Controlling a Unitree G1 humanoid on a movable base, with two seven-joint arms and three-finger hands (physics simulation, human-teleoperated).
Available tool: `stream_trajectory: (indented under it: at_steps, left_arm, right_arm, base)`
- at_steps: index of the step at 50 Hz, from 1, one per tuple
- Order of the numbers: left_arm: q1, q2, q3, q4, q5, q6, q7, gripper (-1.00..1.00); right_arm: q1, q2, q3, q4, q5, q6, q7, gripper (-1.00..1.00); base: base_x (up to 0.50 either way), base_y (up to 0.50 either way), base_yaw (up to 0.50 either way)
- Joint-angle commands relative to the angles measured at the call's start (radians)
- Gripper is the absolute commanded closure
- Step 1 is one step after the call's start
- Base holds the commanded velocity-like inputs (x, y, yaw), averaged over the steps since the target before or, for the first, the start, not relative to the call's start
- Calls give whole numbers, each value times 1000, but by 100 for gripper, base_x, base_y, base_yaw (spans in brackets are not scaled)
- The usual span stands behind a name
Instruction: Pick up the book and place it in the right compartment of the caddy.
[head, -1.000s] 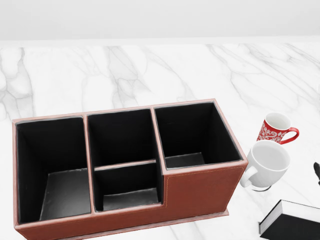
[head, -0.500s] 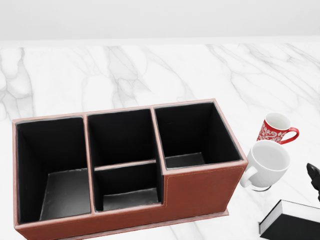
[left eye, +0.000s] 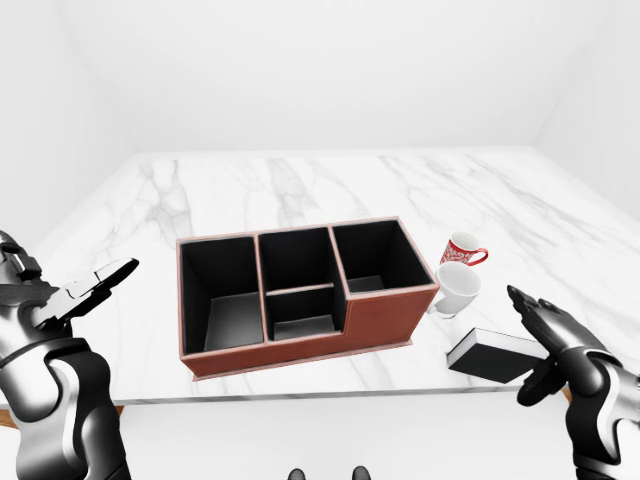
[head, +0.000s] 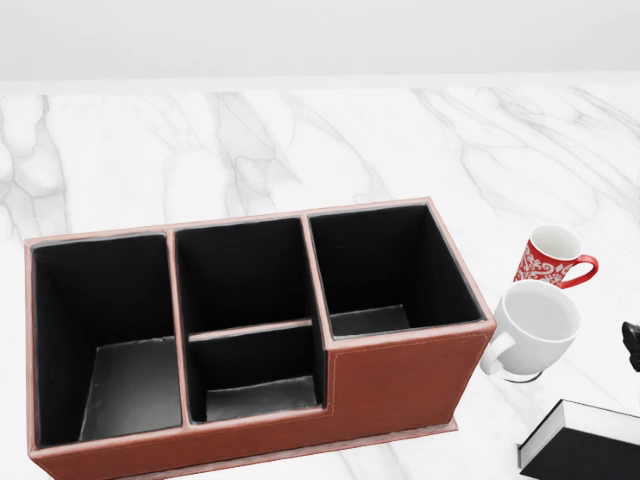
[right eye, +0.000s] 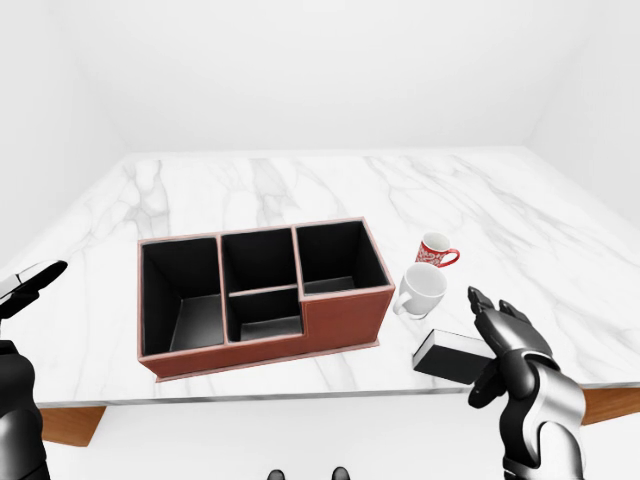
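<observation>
A: Where is the book (left eye: 497, 352)?

B: Standing upright on the marble table (left eye: 300, 190), near its bottom-right edge in the left-eye view, just beside the white mug (left eye: 457, 289). It is close to the caddy (left eye: 300, 290), with a small gap between them.

A: And the right hand (right eye: 505, 340)?

B: It hovers at the book's right end, fingers spread apart, holding nothing. I cannot tell whether it touches the cover. My guess is it is lining up to grip the book from that outer side, since the white mug and the red patterned mug (left eye: 463, 249) crowd the other side.

A: The left hand (left eye: 88, 290)?

B: Raised off the table's left edge, fingers apart, empty. It looks parked out of the way.

A: Is the target ready?

B: The caddy has 4 compartments, all empty. The right compartment (head: 385, 265) is open at the top, so the book could go in upright. The 2 mugs stand just beside that end, so I judge the carry should go up and over them to avoid a knock.
</observation>
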Motion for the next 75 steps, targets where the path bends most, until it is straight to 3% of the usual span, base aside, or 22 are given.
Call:
stream_trajectory:
  at_steps: [1, 23, 56, 58, 59, 60, 75]
  left_arm:
    - [0, 0, 0, 0, 0, 0, 0, -100]
    - [-1, 3, 2, -1, -4, 0, 2, -100]
    - [-3, 3, -1, 6, -2, 0, 2, -100]
    - [-3, 3, -1, 6, -1, 0, 2, -100]
    - [-3, 3, -1, 6, -2, 0, 2, -100]
    - [-3, 3, -1, 4, -2, 0, 3, -100]
    - [-3, 1, -2, 16, 1, 0, -2, -100]
  right_arm:
    - [-21, -4, 31, 49, -31, 0, 0, -100]
    - [-58, -16, 115, 168, -28, 0, -46, -100]
    - [-65, -36, 159, 319, 11, 0, -137, -100]
    - [-63, -36, 158, 312, 15, 0, -135, 44]
    - [-62, -36, 158, 311, 15, 0, -134, 85]
    - [-58, -35, 157, 303, 16, 0, -130, 100]
    - [-51, -29, 154, 277, 23, 0, -114, 100]
  base:
    - [0, 0, 0]
    - [0, 0, 0]
    - [0, 0, 0]
    - [0, 0, 0]
    - [0, 0, 0]
    - [0, 0, 0]
    - [0, 0, 0]
